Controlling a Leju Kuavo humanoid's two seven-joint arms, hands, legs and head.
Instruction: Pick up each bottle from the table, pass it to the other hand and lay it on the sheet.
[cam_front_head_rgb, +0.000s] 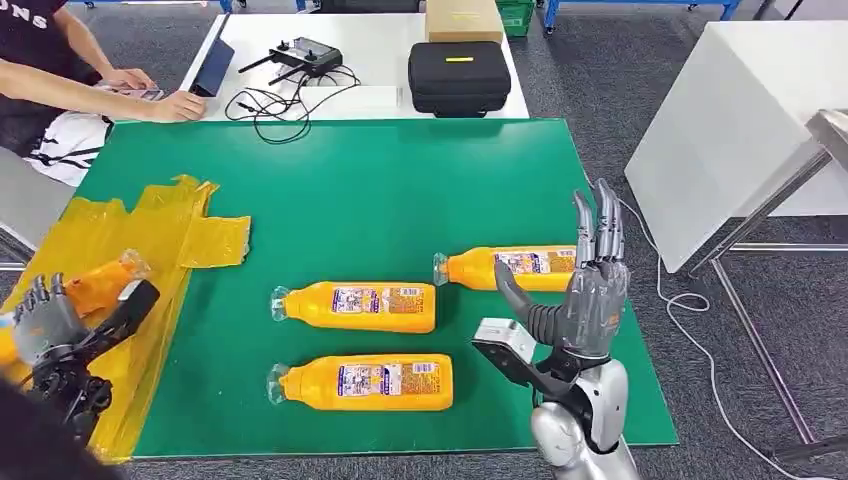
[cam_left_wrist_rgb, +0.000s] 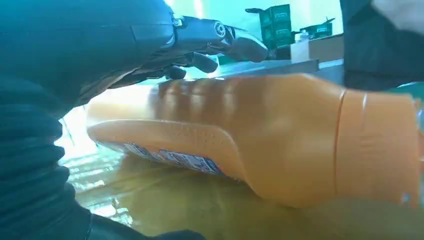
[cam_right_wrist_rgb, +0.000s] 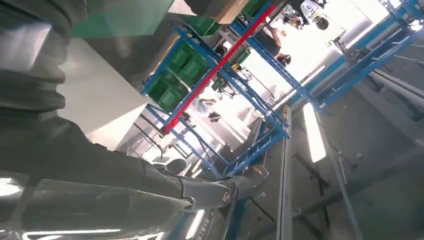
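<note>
My left hand (cam_front_head_rgb: 45, 325) has its fingers (cam_left_wrist_rgb: 235, 42) over a bottle (cam_left_wrist_rgb: 250, 140) lying on the yellow sheet (cam_front_head_rgb: 160, 240), apparently just loosening. My right hand (cam_front_head_rgb: 585, 290), fingers straight and empty, hovers nearest the far bottle (cam_front_head_rgb: 505, 268), lengthwise across the green worktop (cam_front_head_rgb: 400, 190).

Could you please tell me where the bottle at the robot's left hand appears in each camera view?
Head view: the bottle lies at far left on the yellow sheet, by the left hand.
Left wrist view: bottle across the middle.
Right wrist view: absent.
Shared landmark: the yellow sheet.
</note>
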